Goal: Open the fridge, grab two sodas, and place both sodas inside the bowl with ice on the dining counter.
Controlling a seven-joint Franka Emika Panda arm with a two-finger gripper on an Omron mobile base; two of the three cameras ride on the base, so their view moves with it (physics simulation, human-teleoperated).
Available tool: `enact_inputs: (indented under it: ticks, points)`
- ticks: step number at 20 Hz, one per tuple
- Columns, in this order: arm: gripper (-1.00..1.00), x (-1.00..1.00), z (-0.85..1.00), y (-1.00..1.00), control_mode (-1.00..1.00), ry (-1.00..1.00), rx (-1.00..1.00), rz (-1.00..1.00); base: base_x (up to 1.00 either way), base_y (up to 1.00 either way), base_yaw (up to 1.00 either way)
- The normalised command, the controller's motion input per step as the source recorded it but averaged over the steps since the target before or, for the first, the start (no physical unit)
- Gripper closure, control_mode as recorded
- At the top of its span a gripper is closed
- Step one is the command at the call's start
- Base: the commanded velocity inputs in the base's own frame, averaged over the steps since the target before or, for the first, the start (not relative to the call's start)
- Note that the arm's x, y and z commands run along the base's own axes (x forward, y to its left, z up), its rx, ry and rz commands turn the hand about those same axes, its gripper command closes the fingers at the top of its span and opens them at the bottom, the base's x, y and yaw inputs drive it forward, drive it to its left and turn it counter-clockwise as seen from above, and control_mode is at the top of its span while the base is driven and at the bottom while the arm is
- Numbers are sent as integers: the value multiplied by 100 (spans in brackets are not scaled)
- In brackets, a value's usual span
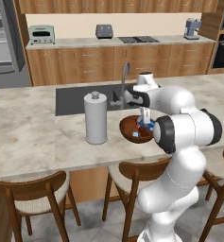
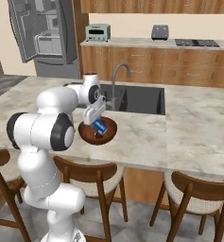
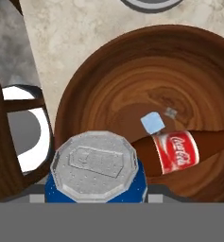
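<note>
My gripper (image 1: 144,119) (image 2: 98,122) hangs over the reddish-brown wooden bowl (image 1: 126,125) (image 2: 112,125) (image 3: 108,61) on the dining counter (image 1: 28,127) (image 2: 193,127), shut on the blue soda can (image 1: 145,124) (image 2: 100,127). The can's silver top (image 3: 97,165) sits close under the hand camera, at the bowl's near rim. Inside the bowl lies the dark brown bottle (image 3: 179,151) with a red label, next to a pale ice cube (image 3: 153,124). The grey fridge (image 1: 2,38) (image 2: 42,28) stands at the far left with its door swung open.
A white paper towel roll (image 1: 95,118) stands just left of the bowl. The dark sink (image 1: 80,97) (image 2: 137,99) and grey tap (image 1: 124,75) (image 2: 118,75) lie behind it. Wooden chairs (image 1: 38,194) (image 2: 198,194) line the counter's near edge. The wall counter holds small appliances.
</note>
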Motion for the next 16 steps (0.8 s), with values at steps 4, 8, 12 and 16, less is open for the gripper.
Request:
enact_inputs:
  ticks: [4, 8, 12, 16]
  points:
    - [100, -13, -10, 27, -100, 0, -5, 8, 0, 0, 0]
    - [100, -3, -14, 13, -100, 0, -3, 8, 0, 0, 0]
    - [100, 6, -14, -3, -100, -3, 0, 13, 0, 0, 0]
    - [100, 18, -9, -8, -100, -7, 0, 13, 0, 0, 0]
